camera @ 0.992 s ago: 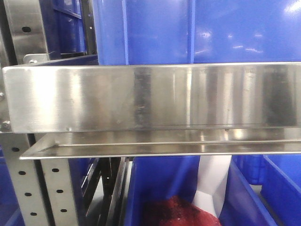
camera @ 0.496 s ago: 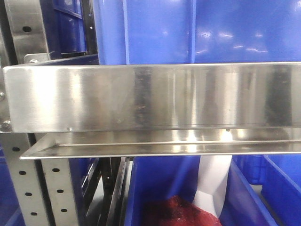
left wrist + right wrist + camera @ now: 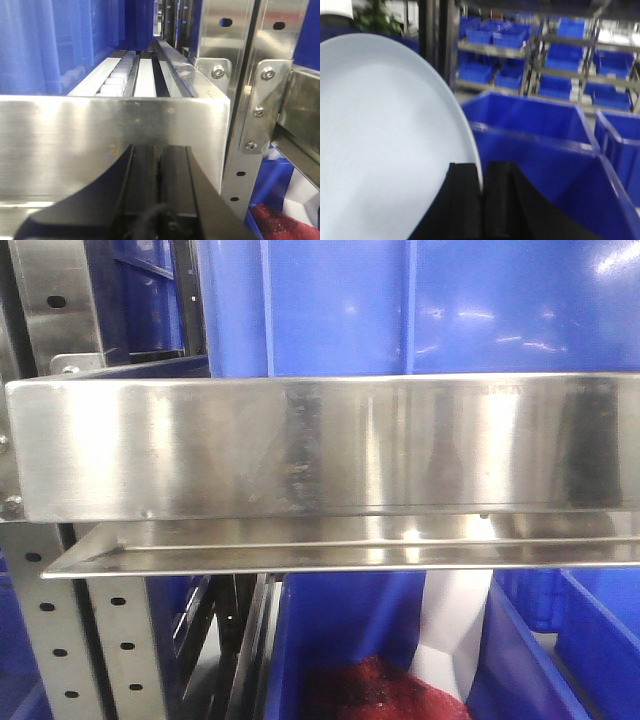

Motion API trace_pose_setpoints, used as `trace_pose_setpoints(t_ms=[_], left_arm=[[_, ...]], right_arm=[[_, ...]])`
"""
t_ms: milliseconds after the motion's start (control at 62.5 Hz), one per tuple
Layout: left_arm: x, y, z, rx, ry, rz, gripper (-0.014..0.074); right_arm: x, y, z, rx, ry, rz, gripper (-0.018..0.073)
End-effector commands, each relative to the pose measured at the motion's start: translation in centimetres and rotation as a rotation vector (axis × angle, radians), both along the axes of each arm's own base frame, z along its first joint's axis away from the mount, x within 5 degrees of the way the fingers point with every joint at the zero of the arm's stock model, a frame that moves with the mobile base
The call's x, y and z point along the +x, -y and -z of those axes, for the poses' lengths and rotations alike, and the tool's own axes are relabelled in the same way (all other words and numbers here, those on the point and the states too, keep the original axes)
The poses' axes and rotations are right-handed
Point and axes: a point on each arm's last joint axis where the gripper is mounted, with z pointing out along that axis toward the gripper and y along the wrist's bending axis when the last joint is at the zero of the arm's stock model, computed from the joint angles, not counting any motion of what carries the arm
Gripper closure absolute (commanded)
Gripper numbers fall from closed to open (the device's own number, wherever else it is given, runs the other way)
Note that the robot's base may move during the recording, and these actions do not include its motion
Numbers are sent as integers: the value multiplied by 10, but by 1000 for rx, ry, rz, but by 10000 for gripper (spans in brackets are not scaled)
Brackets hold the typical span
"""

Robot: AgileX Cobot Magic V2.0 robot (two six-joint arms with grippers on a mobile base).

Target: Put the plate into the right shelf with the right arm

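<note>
Right wrist-mounted view first: shows the plate (image 3: 385, 150) filling the left side, glossy white, with the right gripper (image 3: 481, 172) pinching just the rim between both black fingers. Clenched on the plate, then, but only with a thin bite at the very edge. Past that, open blue bins (image 3: 530, 125) close by and more racks far off, all a bit blurry. Can't spot any steel surface under the plate from here, so calling this mid-carry, not yet set on the right shelf (image 3: 200, 440).

Front-facing view: just the shelf's brushed lip (image 3: 450, 445) running straight across, a big blue bin (image 3: 330, 300) sitting on top, a perforated upright (image 3: 60, 640) at the left, and a lower bin (image 3: 320, 640) holding something dark red (image 3: 385, 690). No plate and no arm in sight there.

Left wrist-mounted view: left gripper (image 3: 159, 155) squeezed together on nothing, parked right up near a steel shelf front (image 3: 75, 140), with white roller tracks (image 3: 145, 75) running away behind.

Stuff to worry about, guessing from all that:
- Slipping or pivoting in the pinch. Glossy surface plus an edge-only hold, so any jerky swing probably enough to twist the plate loose.
- Clipping the raised lip on the way in. Coming in too low means knocking the far rim and levering the plate out of the fingers.
- Not much bare shelf visible around those bins, so letting go half-perched on an edge seems like a real chance of a drop.
</note>
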Motion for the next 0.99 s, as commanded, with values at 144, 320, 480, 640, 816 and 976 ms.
trace_pose_setpoints(t_ms=[144, 320, 480, 640, 816, 976], left_arm=[[0, 0, -6, -17, 84, 4, 643], [0, 0, -6, -17, 84, 4, 643], [0, 0, -6, -17, 84, 4, 643], [0, 0, -6, -17, 84, 4, 643], [0, 0, -6, -17, 84, 4, 643], [0, 0, -6, -17, 84, 4, 643]], right_arm=[[-5, 14, -21, 13, 72, 49, 141], [-10, 12, -20, 1, 37, 16, -24], [-17, 13, -24, 0, 37, 0, -21], [-39, 18, -39, 12, 83, -14, -7], [-82, 27, -60, 26, 154, -50, 178], [-121, 33, -72, 20, 187, -103, 461]])
